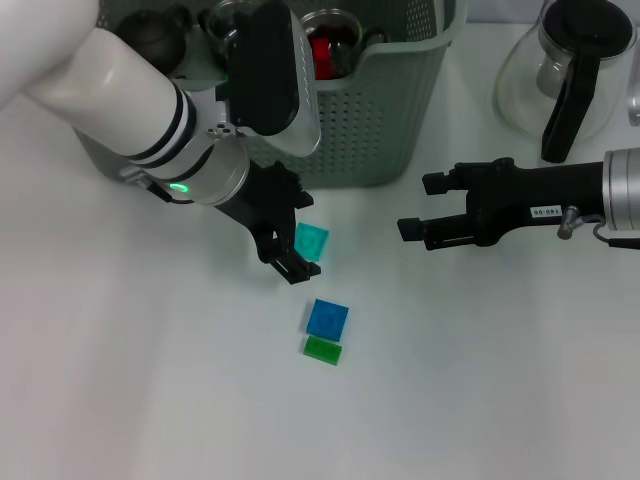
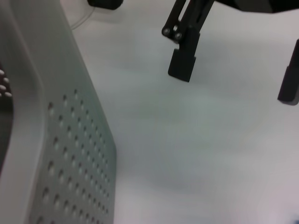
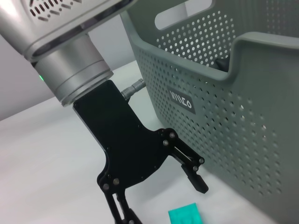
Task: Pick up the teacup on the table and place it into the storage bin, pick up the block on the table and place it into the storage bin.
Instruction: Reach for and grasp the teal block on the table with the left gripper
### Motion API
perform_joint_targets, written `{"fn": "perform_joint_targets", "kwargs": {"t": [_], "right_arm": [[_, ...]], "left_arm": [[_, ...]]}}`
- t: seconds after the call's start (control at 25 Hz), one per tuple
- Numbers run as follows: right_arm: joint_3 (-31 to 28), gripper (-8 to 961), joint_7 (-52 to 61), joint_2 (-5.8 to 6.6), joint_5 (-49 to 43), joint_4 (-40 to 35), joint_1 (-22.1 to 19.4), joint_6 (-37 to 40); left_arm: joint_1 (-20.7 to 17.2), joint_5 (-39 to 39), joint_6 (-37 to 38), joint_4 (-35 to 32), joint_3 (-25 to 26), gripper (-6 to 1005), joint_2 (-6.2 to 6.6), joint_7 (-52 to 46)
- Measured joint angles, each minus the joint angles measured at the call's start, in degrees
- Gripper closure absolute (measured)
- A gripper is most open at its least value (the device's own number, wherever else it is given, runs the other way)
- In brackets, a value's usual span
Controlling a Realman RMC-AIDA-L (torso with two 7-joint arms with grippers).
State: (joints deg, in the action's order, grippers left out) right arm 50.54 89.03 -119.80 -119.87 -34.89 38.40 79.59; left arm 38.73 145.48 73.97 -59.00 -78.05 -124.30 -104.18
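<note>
A teal block [image 1: 311, 240] lies on the white table in front of the storage bin [image 1: 390, 110]. My left gripper [image 1: 295, 236] is down at the table and open, one finger on each side of the teal block's left part. The right wrist view shows that left gripper [image 3: 161, 199] with its jaws spread and the teal block [image 3: 185, 216] just below them. A blue block [image 1: 327, 318] and a green block [image 1: 322, 350] lie nearer to me. My right gripper [image 1: 420, 205] hovers open to the right, holding nothing. No teacup shows on the table.
The grey-green bin [image 3: 219, 116] with its black label holds dark teapots and glassware with something red. Its perforated wall [image 2: 70, 163] is close beside the left wrist. A glass pitcher [image 1: 565, 70] with a black handle stands at the back right.
</note>
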Motion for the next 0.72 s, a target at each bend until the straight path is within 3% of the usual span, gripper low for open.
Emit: {"fn": "perform_joint_targets", "kwargs": {"t": [0.32, 0.52, 0.72], "right_arm": [[0.0, 72, 0.0, -0.04, 0.0, 0.0, 0.0, -0.3], [0.0, 72, 0.0, -0.13, 0.0, 0.1, -0.1, -0.3], [0.0, 73, 0.0, -0.17, 0.0, 0.1, -0.2, -0.3]], "left_arm": [[1.2, 0.1, -1.9, 2.0, 0.0, 99, 0.01, 0.0], [1.7, 0.8, -2.9, 3.3, -0.1, 221, 0.05, 0.3], [1.8, 1.3, -3.7, 3.8, -1.3, 216, -0.05, 0.2]]}}
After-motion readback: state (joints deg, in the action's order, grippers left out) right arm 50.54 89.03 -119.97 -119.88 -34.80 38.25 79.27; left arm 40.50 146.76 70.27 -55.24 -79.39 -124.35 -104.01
